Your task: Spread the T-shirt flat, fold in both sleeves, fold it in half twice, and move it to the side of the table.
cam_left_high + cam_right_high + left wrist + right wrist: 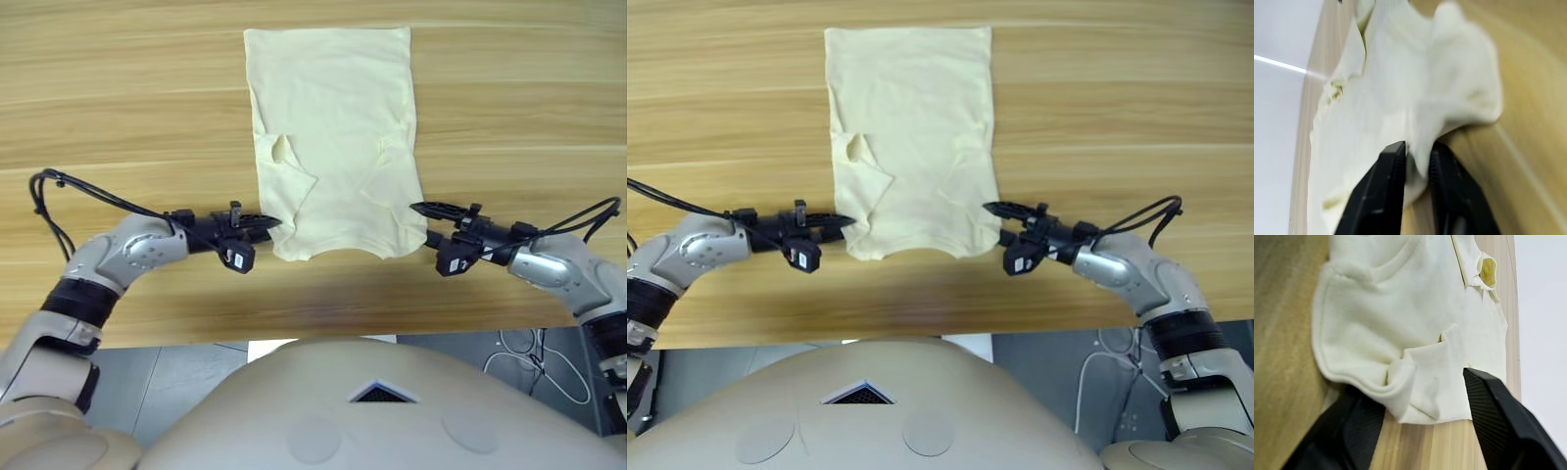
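Note:
A pale yellow T-shirt (333,127) lies on the wooden table (118,98), both sleeves folded in, its collar end nearest me and its hem at the far side. My left gripper (269,223) is at the near left shoulder corner. In the left wrist view its fingers (1391,171) are shut on a fold of the T-shirt (1400,98). My right gripper (419,209) is at the near right shoulder corner. In the right wrist view it (1418,389) stands open, its fingers wide apart on either side of the shirt's (1400,308) corner.
Bare wood stretches to the left and right of the shirt. The table's front edge (294,338) runs a little nearer to me than both grippers. Cables (529,352) lie on the grey floor below at the right.

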Controlling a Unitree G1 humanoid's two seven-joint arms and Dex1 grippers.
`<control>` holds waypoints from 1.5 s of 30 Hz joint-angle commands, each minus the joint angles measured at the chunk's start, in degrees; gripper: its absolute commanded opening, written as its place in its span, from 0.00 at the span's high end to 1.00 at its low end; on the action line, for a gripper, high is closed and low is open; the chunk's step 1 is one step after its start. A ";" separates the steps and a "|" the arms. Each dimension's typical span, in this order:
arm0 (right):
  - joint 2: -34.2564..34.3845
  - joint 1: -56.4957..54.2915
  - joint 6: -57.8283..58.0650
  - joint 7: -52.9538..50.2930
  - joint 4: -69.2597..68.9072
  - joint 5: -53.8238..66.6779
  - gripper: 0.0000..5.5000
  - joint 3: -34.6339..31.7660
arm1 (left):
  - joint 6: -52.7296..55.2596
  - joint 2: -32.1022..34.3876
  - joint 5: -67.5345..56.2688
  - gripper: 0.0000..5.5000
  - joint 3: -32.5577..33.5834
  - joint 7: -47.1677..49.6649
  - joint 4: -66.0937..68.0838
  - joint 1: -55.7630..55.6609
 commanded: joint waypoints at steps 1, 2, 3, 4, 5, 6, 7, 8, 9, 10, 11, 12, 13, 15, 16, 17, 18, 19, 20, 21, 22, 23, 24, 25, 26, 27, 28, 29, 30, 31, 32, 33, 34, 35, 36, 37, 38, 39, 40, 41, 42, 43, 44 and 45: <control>0.38 0.49 0.34 0.97 1.12 -1.49 0.50 1.06 | 2.12 -0.38 4.17 0.95 -4.08 -4.17 1.32 3.74; 0.42 0.36 0.25 1.03 1.22 -1.48 0.50 1.10 | 1.87 -0.58 3.54 0.97 -4.42 -4.60 0.76 4.29; 0.36 0.32 0.15 1.04 1.31 -1.45 0.50 1.05 | 1.57 -0.56 2.51 0.98 -4.69 -5.21 0.01 4.94; 0.32 0.34 0.16 1.04 1.39 -1.42 0.50 0.99 | 1.15 -0.29 0.95 0.99 -5.01 -6.02 -1.34 5.94; 0.31 0.47 0.27 1.04 1.31 -1.40 0.50 0.90 | 0.85 -0.03 -0.31 0.99 -5.19 -6.71 -2.37 6.61; 0.37 0.52 0.34 0.98 1.30 -1.37 0.50 0.86 | 0.60 0.18 -1.34 0.99 -5.34 -7.33 -3.11 7.03; 0.48 0.45 0.37 0.95 1.35 -1.36 0.50 0.88 | 0.48 0.31 -2.06 0.99 -5.46 -7.75 -3.45 7.23; 0.71 0.25 0.41 0.94 1.46 -1.45 0.50 1.03 | 0.39 0.32 -2.38 0.99 -5.53 -7.90 -3.41 7.34; 0.86 0.10 0.41 0.94 1.56 -1.51 0.50 1.14 | 0.35 0.22 -2.66 0.99 -5.57 -8.06 -3.25 7.43; 0.99 -0.01 0.36 0.87 1.71 -1.64 0.50 1.25 | 0.26 0.00 -2.70 0.99 -5.60 -8.06 -2.78 7.44; 1.04 -0.03 0.32 0.83 1.81 -1.71 0.50 1.30 | 0.19 -0.21 -2.80 0.99 -5.59 -8.09 -2.34 7.44; 1.03 -0.07 0.26 0.80 1.97 -1.78 0.50 1.34 | 0.18 -0.35 -2.80 0.99 -5.41 -7.86 -1.96 7.54; 0.93 -0.12 0.13 0.75 2.16 -1.80 0.50 1.36 | 0.18 -0.37 -2.72 0.99 -5.02 -7.35 -1.75 7.71; 0.71 -0.16 0.01 0.71 2.38 -1.77 0.50 1.40 | 0.40 -0.42 -2.45 0.99 -3.61 -5.69 -1.53 7.89; 0.68 -0.13 0.06 0.72 2.29 -1.74 0.50 1.47 | 0.82 -0.39 -2.10 0.99 -2.82 -4.83 -1.20 7.95; 0.67 -0.08 0.10 0.69 2.23 -1.72 0.50 1.50 | 1.20 -0.49 -1.70 0.99 -2.14 -3.99 -0.70 7.86; 0.67 -0.11 0.07 0.61 2.33 -1.73 0.50 1.52 | 1.44 -0.69 -1.38 0.99 -1.76 -3.37 -0.10 7.74; 0.64 -0.14 0.02 0.57 2.41 -1.72 0.50 1.51 | 1.55 -0.89 -1.16 0.99 -1.43 -2.76 0.37 7.72; 0.58 -0.14 -0.03 0.50 2.51 -1.72 0.50 1.46 | 1.56 -1.15 -1.03 0.99 -1.23 -2.30 0.74 7.69; 0.51 -0.14 -0.06 0.45 2.53 -1.72 0.50 1.44 | 1.77 -1.48 -1.06 0.99 -1.10 -1.98 1.00 7.82; 0.47 -0.12 -0.04 0.43 2.49 -1.69 0.50 1.40 | 2.06 -1.83 -1.17 0.99 -1.14 -1.91 1.07 7.92; 0.45 -0.14 -0.01 0.41 2.42 -1.67 0.50 1.39 | 2.44 -2.61 -1.85 0.94 -0.91 -1.44 0.85 8.02; 0.44 -0.17 -0.01 0.41 2.37 -1.65 0.50 1.38 | 2.80 -3.10 -2.53 0.91 -0.82 -1.42 0.42 8.16; 0.38 -0.19 -0.06 0.42 2.34 -1.58 0.50 1.34 | 3.17 -3.37 -3.33 0.89 -0.73 -1.60 0.00 8.43; 0.30 -0.17 -0.06 0.48 2.21 -1.48 0.50 1.29 | 3.47 -3.38 -3.83 0.85 -0.53 -1.68 -0.37 8.77; 0.16 -0.14 -0.05 0.62 2.00 -1.31 0.50 1.19 | 3.75 -2.83 -4.07 0.82 -0.11 -1.76 -1.17 9.56; 0.02 -0.07 -0.05 0.71 1.83 -1.16 0.50 1.09 | 4.01 -2.32 -4.45 0.79 0.31 -1.92 -1.95 10.34; -0.14 0.16 0.07 0.81 1.49 -0.97 0.50 0.92 | 4.17 -1.53 -4.62 0.76 0.85 -2.01 -3.07 11.30; -0.20 0.39 0.31 0.93 1.07 -0.81 0.50 0.79 | 4.38 -0.73 -4.90 0.72 1.29 -2.37 -4.09 12.18; -0.22 0.55 0.53 1.05 0.68 -0.69 0.50 0.70 | 4.56 -0.14 -4.85 0.71 1.60 -2.69 -4.82 12.74; -0.20 0.64 0.75 1.17 0.33 -0.59 0.50 0.64 | 4.68 0.25 -4.63 0.69 1.87 -2.90 -5.30 13.09; -0.17 0.65 0.90 1.28 0.09 -0.51 0.50 0.63 | 4.79 0.43 -4.46 0.67 2.05 -3.04 -5.60 13.28; -0.17 0.65 1.01 1.36 -0.08 -0.45 0.50 0.63 | 4.68 0.52 -4.17 0.65 2.25 -2.89 -5.91 13.44; -0.29 0.64 0.98 1.40 -0.01 -0.40 0.50 0.58 | 4.76 0.99 -4.37 0.62 2.33 -3.25 -6.80 14.15; -0.37 0.75 1.05 1.50 -0.14 -0.33 0.50 0.48 | 4.64 1.89 -4.99 0.62 2.32 -3.95 -7.96 15.21; -0.43 0.83 1.08 1.58 -0.19 -0.27 0.50 0.39 | 4.66 2.72 -5.93 0.62 2.36 -4.66 -9.12 16.24; -0.48 0.83 1.10 1.68 -0.23 -0.16 0.50 0.32 | 4.70 3.66 -7.22 0.62 2.53 -5.31 -10.85 17.31; -0.48 0.84 1.15 1.74 -0.26 -0.06 0.50 0.27 | 4.77 4.28 -8.22 0.62 2.68 -5.76 -12.23 17.92; -0.40 0.83 1.19 1.72 -0.23 -0.03 0.50 0.27 | 4.94 4.46 -8.48 0.62 2.71 -6.12 -12.99 18.02; -0.30 0.80 1.24 1.71 -0.20 -0.04 0.50 0.30 | 5.08 4.46 -8.53 0.62 2.60 -6.46 -13.41 17.95; -0.13 0.73 1.28 1.65 -0.20 -0.06 0.50 0.34 | 5.25 3.93 -8.06 0.62 2.27 -6.69 -13.27 17.53; 0.02 0.65 1.31 1.61 -0.21 -0.07 0.50 0.38 | 5.34 3.39 -7.57 0.62 1.92 -6.83 -13.03 17.10; 0.11 0.60 1.31 1.55 -0.20 -0.06 0.50 0.38 | 5.37 2.66 -6.96 0.62 1.42 -6.96 -12.68 16.53; 0.16 0.51 1.26 1.54 -0.12 -0.06 0.50 0.42 | 5.35 1.97 -6.64 0.62 0.82 -7.23 -12.62 16.11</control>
